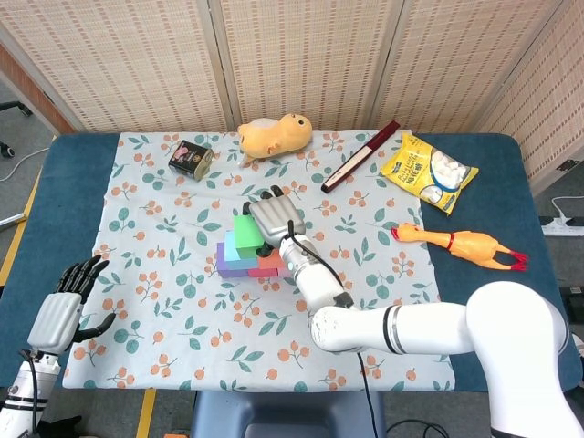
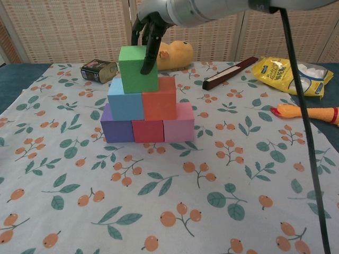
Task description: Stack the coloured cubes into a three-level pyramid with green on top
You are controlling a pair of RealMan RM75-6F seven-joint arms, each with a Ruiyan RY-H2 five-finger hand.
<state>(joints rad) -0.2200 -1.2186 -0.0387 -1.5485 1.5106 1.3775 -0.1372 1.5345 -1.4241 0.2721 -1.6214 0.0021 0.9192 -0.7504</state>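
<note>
Landmark: the pyramid of cubes is being taken as the reference, standing on the floral-print tablecloth (image 2: 63, 159) near its middle.
Top level: the green cube (image 2: 137, 69) is being held on the light blue cube (image 2: 125, 99) and the orange cube (image 2: 159, 98), straddling their seam.
Bottom level: the purple cube (image 2: 116, 125), the small red cube (image 2: 148, 130) and the pink cube (image 2: 179, 123) are being kept side by side, touching.
Right hand: the silver right hand with black fingers (image 2: 149, 24) is being held over the green cube from behind; its fingers (image 2: 148, 53) are being pressed against the cube's front and back faces, clamped on it.
Left hand: the grey left hand (image 1: 64, 306) is being held well left of the pyramid, at the tablecloth's edge, fingers apart and holding nothing.
Behind the pyramid: a yellow plush toy (image 2: 175, 54) and a dark tin (image 2: 98, 70) are being left lying.
Right of the pyramid: a dark red long box (image 2: 230, 73), a yellow snack bag (image 2: 291, 71) and a rubber chicken (image 1: 461, 245) are being left lying.
</note>
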